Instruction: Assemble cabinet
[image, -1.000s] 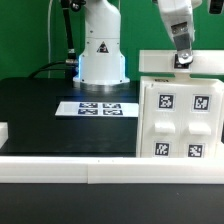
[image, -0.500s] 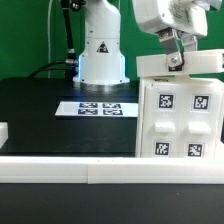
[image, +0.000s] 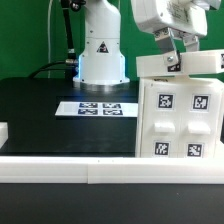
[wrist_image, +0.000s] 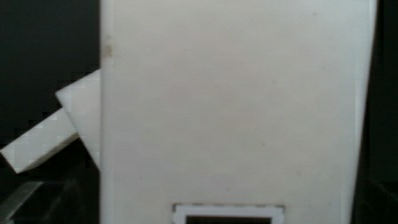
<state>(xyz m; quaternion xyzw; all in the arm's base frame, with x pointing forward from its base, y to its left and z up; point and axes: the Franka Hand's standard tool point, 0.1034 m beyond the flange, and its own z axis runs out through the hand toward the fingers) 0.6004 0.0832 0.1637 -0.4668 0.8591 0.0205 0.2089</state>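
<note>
The cabinet body (image: 178, 115) is a big white box with several black-and-white tags on its front, standing at the exterior view's right. A flat white panel (image: 190, 65) rests tilted across its top. My gripper (image: 174, 62) comes down from above and is open at that panel near its edge toward the exterior view's left. In the wrist view the white panel (wrist_image: 231, 110) fills most of the picture, with a dark tag (wrist_image: 228, 213) at its edge. My fingers show dimly at the wrist view's lower corners.
The marker board (image: 100, 108) lies on the black table in front of the white robot base (image: 101, 55). A long white rail (image: 90, 172) edges the table's front. A small white block (image: 3, 131) sits at the exterior view's left edge.
The wrist has turned, and the panel on the cabinet body now sits tilted. In the last half second almost nothing moved.
</note>
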